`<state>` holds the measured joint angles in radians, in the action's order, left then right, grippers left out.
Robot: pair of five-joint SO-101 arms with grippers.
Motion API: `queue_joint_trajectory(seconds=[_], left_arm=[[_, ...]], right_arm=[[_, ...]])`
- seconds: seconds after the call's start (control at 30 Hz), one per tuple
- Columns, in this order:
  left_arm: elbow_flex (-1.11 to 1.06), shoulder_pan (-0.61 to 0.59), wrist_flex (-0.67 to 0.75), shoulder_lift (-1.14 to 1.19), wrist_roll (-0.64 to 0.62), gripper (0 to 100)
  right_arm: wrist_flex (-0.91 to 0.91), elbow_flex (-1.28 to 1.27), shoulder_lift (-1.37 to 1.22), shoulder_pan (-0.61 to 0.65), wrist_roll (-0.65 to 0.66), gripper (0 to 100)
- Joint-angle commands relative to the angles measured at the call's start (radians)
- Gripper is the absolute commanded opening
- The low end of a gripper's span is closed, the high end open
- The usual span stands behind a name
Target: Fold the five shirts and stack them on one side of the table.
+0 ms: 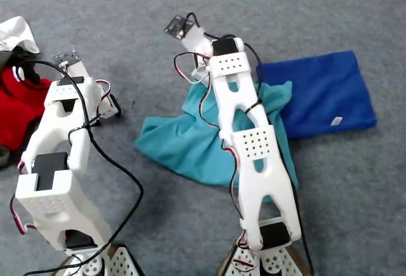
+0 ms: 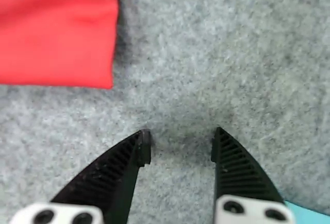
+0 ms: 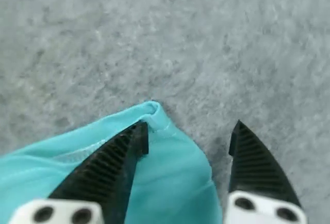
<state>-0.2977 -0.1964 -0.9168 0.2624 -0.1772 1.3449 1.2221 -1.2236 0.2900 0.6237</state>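
You'll find the teal shirt (image 1: 184,143) crumpled mid-table, its long axis running on a slant from the near left up toward the folded blue shirt (image 1: 323,95), which it touches. The right arm lies across the teal shirt's middle and hides that part. Your right gripper (image 3: 188,134) stands with fingers apart, one over a hemmed teal corner, the other over the bare grey table (image 1: 158,225). Your left gripper (image 2: 180,144) is likewise spread over bare table, beside the red shirt (image 1: 16,108), which is cut off at the table's left edge.
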Motion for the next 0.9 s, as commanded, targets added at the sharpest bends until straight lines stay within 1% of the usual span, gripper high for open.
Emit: queue_joint_trajectory(seconds=[0.0, 0.1, 0.2, 0.37, 0.47, 0.63, 0.87], left_arm=[[0.044, -0.003, -0.005, -0.004, 0.006, 20], [0.046, -0.003, -0.003, -0.004, 0.008, 20], [0.052, -0.002, -0.003, -0.001, 0.008, 20], [0.054, 0.0, -0.002, 0.001, 0.008, 20], [0.054, 0.002, -0.002, 0.001, 0.008, 20], [0.052, 0.0, -0.002, 0.001, 0.008, 20], [0.051, 0.0, -0.003, 0.001, 0.008, 20]], right_arm=[[-0.008, 0.044, 0.019, -0.013, 0.086, 27.4], [-0.02, 0.056, 0.021, -0.021, 0.107, 27.4], [-0.002, 0.127, 0.021, -0.022, 0.103, 27.4], [0.077, 0.291, 0.021, -0.024, 0.106, 27.4], [0.118, 0.32, 0.015, -0.019, 0.12, 27.4], [0.117, 0.185, 0.008, 0.001, 0.221, 27.5], [0.02, 0.021, 0.005, 0.01, 0.328, 27.4]])
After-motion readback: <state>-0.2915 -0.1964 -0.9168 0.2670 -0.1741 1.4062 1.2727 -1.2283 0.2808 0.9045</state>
